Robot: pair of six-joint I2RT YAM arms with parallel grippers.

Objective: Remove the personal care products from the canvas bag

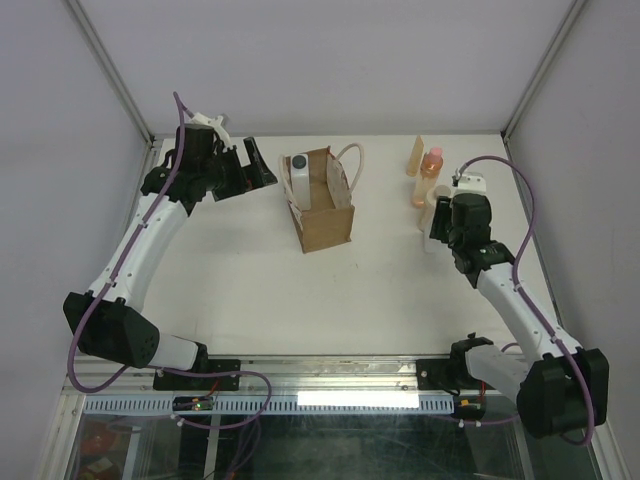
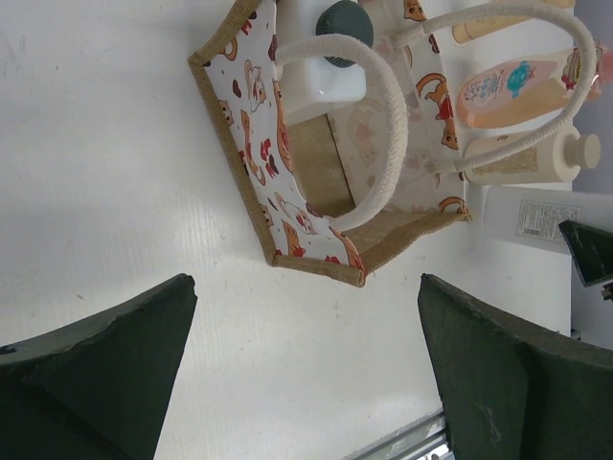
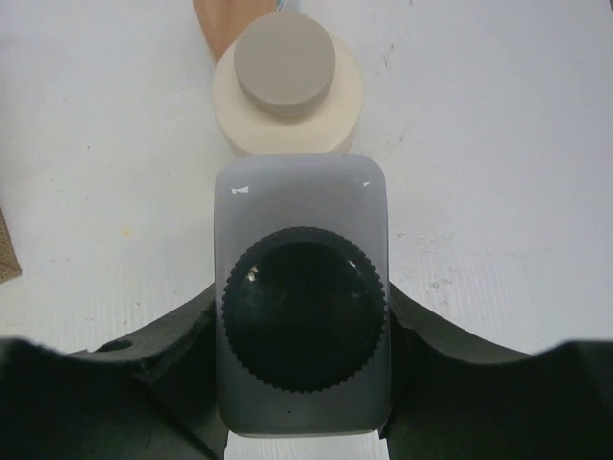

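The canvas bag (image 1: pixel 322 205) stands open at mid-table; the left wrist view shows its printed white side (image 2: pixel 251 144). One white bottle with a dark cap (image 1: pixel 299 173) stands inside it and also shows in the left wrist view (image 2: pixel 337 38). My left gripper (image 1: pixel 258 165) is open and empty, left of the bag (image 2: pixel 306 355). My right gripper (image 3: pixel 302 326) is shut on a second white bottle (image 3: pixel 302 220) with a dark cap, upright at the right (image 1: pixel 432 232). Beyond it stand a cream bottle (image 3: pixel 287 91), an orange-pink bottle (image 1: pixel 431 170) and a tan tube (image 1: pixel 416 156).
The bag's pale looped handles (image 2: pixel 383 125) arch over its opening. White enclosure walls stand close at the back and both sides. A metal rail (image 1: pixel 330 372) runs along the near table edge.
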